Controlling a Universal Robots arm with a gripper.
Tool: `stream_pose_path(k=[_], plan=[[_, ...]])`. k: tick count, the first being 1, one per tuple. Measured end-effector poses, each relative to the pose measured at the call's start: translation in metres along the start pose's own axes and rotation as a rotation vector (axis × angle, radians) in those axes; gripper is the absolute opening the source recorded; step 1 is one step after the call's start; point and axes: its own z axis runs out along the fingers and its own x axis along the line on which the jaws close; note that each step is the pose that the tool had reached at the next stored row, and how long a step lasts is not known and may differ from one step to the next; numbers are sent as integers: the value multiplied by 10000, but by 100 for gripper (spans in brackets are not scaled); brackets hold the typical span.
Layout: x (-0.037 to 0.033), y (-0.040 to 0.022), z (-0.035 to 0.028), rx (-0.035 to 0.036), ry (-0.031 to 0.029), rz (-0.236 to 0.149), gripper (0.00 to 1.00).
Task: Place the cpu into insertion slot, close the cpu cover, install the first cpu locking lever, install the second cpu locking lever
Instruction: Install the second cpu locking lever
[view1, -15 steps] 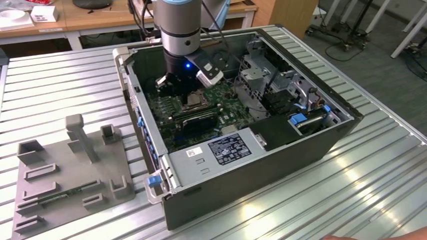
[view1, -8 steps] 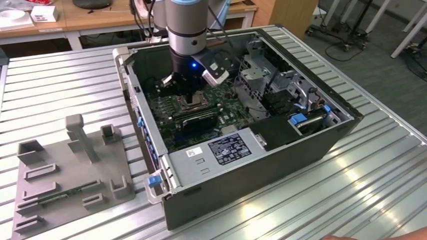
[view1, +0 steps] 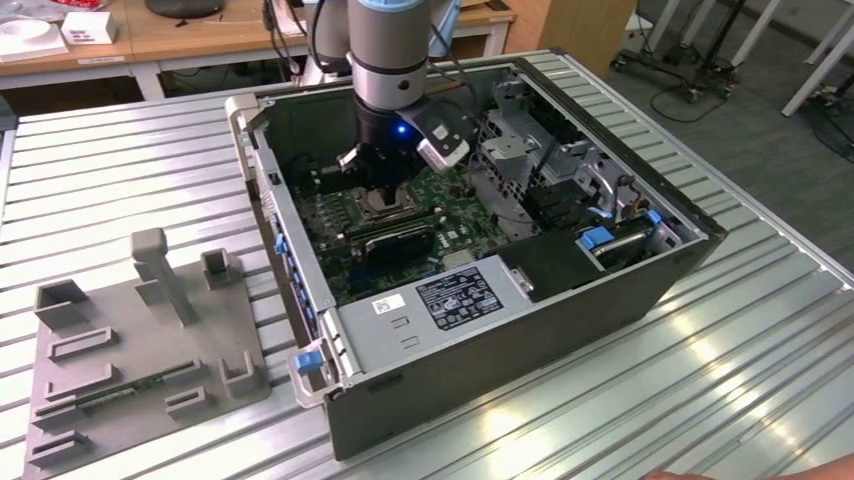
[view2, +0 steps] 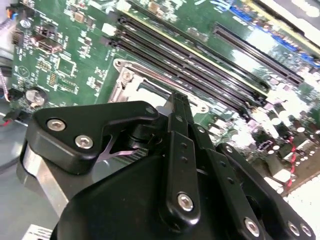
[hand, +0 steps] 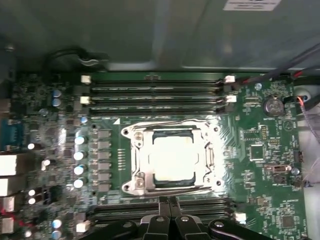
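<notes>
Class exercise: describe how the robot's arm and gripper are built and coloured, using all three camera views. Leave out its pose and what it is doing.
The arm is a grey cylindrical column with a black wrist section carrying a small blue light. A silver-and-black box-shaped unit is mounted beside the wrist. The gripper is matte black, made of flat linkage bars joined with silver screws, with narrow black fingers.
</notes>
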Motion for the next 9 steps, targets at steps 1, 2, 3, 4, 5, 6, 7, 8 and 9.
stream_pose_path(k=[1, 2, 3, 4, 5, 6, 7, 8, 9], plan=[[-12, 13, 7, 1, 0, 4, 11], [-22, 29, 15, 2, -1, 7, 11], [-30, 47, 23, 2, -2, 10, 11], [-36, 70, 31, 2, -2, 11, 11], [-39, 94, 38, 1, -2, 10, 11], [-40, 119, 45, 3, -1, 9, 11], [-39, 145, 52, 3, -1, 9, 11], [-38, 171, 59, 2, -2, 10, 11], [-37, 198, 66, 1, -2, 11, 11]])
